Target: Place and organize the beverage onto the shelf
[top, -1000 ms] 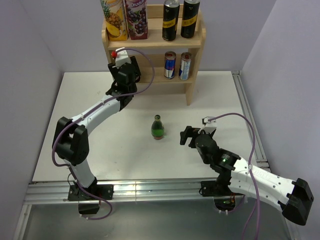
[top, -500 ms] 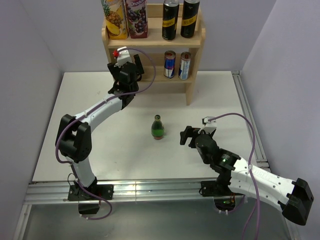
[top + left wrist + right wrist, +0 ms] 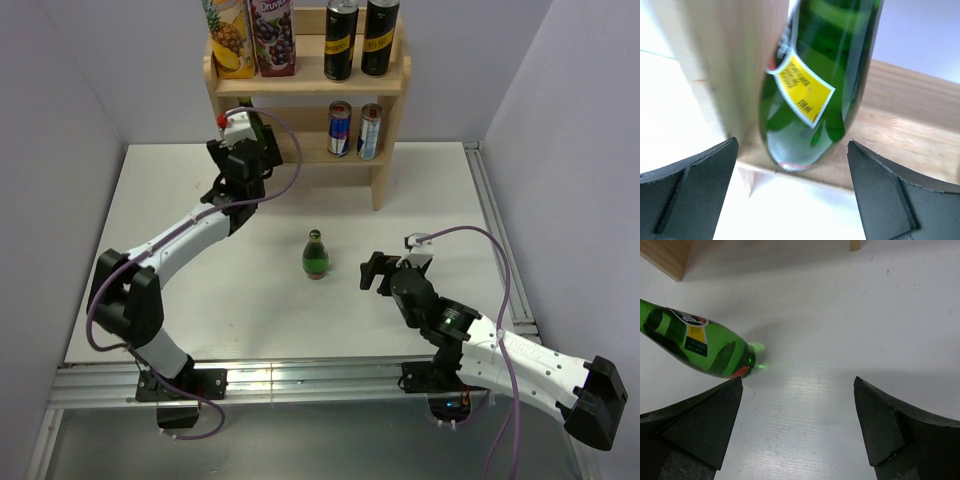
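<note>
Shelf bottle [image 3: 815, 75]: green glass, yellow label w/ tiny print, a bit of red & white above it. It stands up, long way going up-down. Its btm sits on the front edge of the low step of the shelf [image 3: 300, 86], right by the left side board. L gripper [image 3: 792, 144] is wide open round it, fingers not touching, holding nothing.

Desk bottle [image 3: 315, 255]: same green, stands up mid desk [image 3: 150, 230], neck up. R gripper [image 3: 798, 380] is wide open too, nothing in it, near that bottle.

Top step: 2 juice boxes [image 3: 228, 40] + 2 black cans [image 3: 341, 40]. Low step: 2 small blue-silver cans [image 3: 340, 130].
</note>
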Controlling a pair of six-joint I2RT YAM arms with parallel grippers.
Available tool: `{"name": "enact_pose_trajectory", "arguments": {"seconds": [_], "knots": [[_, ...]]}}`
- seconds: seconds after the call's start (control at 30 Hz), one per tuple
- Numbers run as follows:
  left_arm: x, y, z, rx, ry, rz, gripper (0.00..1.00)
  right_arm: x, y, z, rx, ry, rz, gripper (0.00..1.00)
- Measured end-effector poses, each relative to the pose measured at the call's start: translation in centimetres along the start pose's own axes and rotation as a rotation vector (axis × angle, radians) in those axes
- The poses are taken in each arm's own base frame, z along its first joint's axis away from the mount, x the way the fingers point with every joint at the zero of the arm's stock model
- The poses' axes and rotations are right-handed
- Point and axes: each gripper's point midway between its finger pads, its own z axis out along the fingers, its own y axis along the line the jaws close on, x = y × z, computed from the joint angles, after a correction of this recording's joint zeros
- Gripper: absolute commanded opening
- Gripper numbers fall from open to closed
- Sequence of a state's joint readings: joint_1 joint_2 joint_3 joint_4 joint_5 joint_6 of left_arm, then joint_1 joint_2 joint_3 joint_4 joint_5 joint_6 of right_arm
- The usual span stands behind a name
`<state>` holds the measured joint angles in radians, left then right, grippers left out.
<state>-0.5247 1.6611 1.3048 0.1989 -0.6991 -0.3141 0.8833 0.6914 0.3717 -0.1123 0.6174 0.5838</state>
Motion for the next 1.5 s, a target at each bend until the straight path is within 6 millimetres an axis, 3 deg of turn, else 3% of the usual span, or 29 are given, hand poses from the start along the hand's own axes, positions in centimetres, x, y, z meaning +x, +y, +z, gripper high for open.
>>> {"name": "enact_pose_trajectory", "arguments": {"seconds": [0.23,0.4,0.5,0.67,0.87,0.93,1.03,1.27,1.5], "knots": [[-2.6,2.1,-3.6,0.002,-0.012,-0.065,0.99,0.0,0.0,0.0,0.001,-0.002,-0.001,0.99],[-1.3,3.1,-8.3,0.059,0.026,-0.061,0.99,0.1,0.1,0.0,0.001,0.000,-0.006,0.99],[0.1,2.0,-12.1,0.161,0.058,-0.063,0.99,0.1,0.1,0.0,0.003,-0.002,-0.007,0.99],[4.5,0.2,-18.3,0.377,0.133,-0.041,0.98,0.1,0.1,-0.1,0.005,-0.004,-0.009,0.99],[13.4,-0.4,-22.9,0.541,0.275,0.042,0.99,-0.1,0.0,-0.2,0.008,-0.015,-0.004,0.99],[15.7,-0.4,-24.1,0.576,0.309,0.074,0.98,-0.1,0.0,-0.2,0.006,-0.018,-0.003,0.99],[17.7,-1.2,-25.4,0.622,0.332,0.104,0.99,-0.1,0.0,-0.3,0.005,-0.019,-0.002,0.99],[19.1,-4.4,-27.2,0.691,0.305,0.092,0.99,-0.3,0.0,-0.3,0.003,-0.027,0.004,0.99],[21.6,-5.5,-27.2,0.631,0.209,0.128,0.99,0.0,-0.2,-0.4,0.003,-0.026,0.004,0.99]]}}
